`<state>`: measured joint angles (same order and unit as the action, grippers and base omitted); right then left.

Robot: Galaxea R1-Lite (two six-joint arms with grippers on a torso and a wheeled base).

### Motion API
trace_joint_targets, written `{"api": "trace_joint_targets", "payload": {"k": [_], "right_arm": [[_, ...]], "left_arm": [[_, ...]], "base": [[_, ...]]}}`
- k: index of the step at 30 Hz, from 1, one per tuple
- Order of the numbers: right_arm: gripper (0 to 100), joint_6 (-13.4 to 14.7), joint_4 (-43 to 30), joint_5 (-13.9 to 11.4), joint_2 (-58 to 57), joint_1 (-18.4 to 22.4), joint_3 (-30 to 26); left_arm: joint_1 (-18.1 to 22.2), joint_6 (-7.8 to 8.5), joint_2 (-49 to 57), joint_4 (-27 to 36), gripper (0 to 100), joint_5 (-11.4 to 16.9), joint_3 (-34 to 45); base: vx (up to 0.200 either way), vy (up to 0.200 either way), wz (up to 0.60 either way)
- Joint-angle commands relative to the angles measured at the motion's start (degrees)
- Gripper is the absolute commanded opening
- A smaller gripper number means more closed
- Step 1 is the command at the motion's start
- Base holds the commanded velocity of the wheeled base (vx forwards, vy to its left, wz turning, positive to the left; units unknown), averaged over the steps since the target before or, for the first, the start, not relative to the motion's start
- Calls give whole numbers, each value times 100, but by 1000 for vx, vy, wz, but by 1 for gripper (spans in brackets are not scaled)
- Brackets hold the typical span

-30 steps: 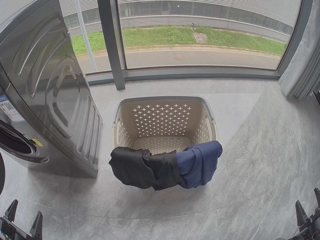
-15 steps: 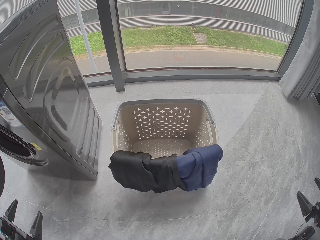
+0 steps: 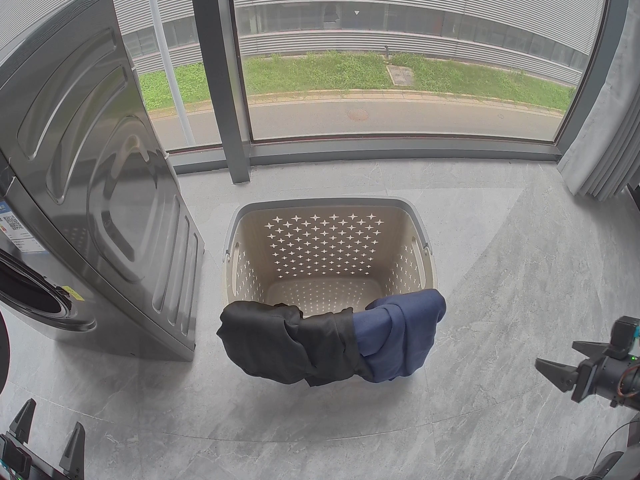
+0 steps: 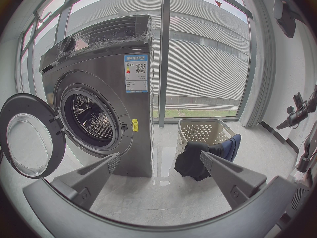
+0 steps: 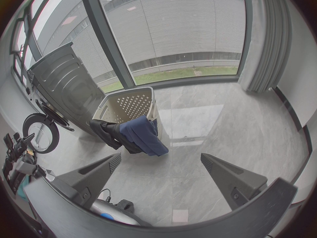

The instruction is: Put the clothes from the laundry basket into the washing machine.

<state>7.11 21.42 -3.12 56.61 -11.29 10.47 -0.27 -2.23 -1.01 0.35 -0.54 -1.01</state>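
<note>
Floor (image 3: 507,248) of grey stone tile, bounded at its far edge by a glazed window wall (image 3: 400,48). A pale curtain (image 3: 607,141) is hung at the far right corner.

Washing machine (image 3: 100,188) is stood along the floor's left edge, with its side panel turned toward the basket. In the left wrist view its round door (image 4: 28,139) is seen swung wide, and the steel drum (image 4: 92,116) is exposed.

Laundry basket (image 3: 327,203), beige and perforated, is set on the floor just right of the machine, with a narrow strip of tile between them. Its perforated bottom is visible. Two clothes are draped over its near rim and hang mostly outside: a black garment (image 3: 280,345) at the near left corner and a blue garment (image 3: 397,335) at the near right corner. The two overlap at the middle.

Left gripper (image 3: 48,433) is held low at the floor's near left corner, fingers spread apart, well apart from the black garment.

Right gripper (image 3: 559,358) is held at the right edge, fingers spread and pointed toward the basket, well apart from the blue garment. Open tile is left between them.
</note>
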Motion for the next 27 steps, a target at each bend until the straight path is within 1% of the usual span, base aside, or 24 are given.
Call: {"api": "trace_joint_targets", "payload": {"k": [1, 3, 4, 5, 11, 12, 15, 17, 19, 22, 25, 27], "right_arm": [[100, 678, 1945, 426, 3550, -1042, 412], [100, 678, 1945, 426, 3550, -1042, 412], [100, 678, 1954, 637, 3910, -1156, 746], [100, 687, 1963, 646, 4059, -1174, 851], [100, 696, 1971, 637, 4429, -1183, 1115], [100, 713, 1980, 628, 4657, -1183, 1256], [100, 713, 2112, 628, 4912, -1200, 1449], [100, 704, 2191, 628, 5009, -1253, 1528], [100, 704, 2297, 637, 5176, -1394, 1669], [100, 713, 2341, 637, 5281, -1446, 1765], [100, 775, 2341, 637, 5466, -1508, 1924], [100, 898, 2341, 637, 5650, -1543, 2134]], "left_arm": [[0, -5, 57, 0, 100, 1, 84], [0, -5, 48, 0, 100, 1, 84], [0, -5, 48, 0, 100, 1, 84], [0, -5, 48, 0, 100, 1, 84], [0, -5, 48, 0, 100, 1, 84], [0, -5, 48, 0, 100, 1, 84], [0, -14, 48, 0, 100, 1, 84], [0, -14, 48, 0, 100, 1, 84], [0, -14, 48, 0, 100, 1, 84], [0, -14, 48, 0, 100, 1, 84], [0, -14, 48, 0, 100, 1, 84], [0, -14, 48, 0, 100, 1, 84]], "base": [[0, 0, 0], [0, 0, 0], [0, 0, 0], [0, 0, 0], [0, 0, 0], [0, 0, 0], [0, 0, 0], [0, 0, 0], [0, 0, 0], [0, 0, 0], [0, 0, 0], [0, 0, 0]]}}
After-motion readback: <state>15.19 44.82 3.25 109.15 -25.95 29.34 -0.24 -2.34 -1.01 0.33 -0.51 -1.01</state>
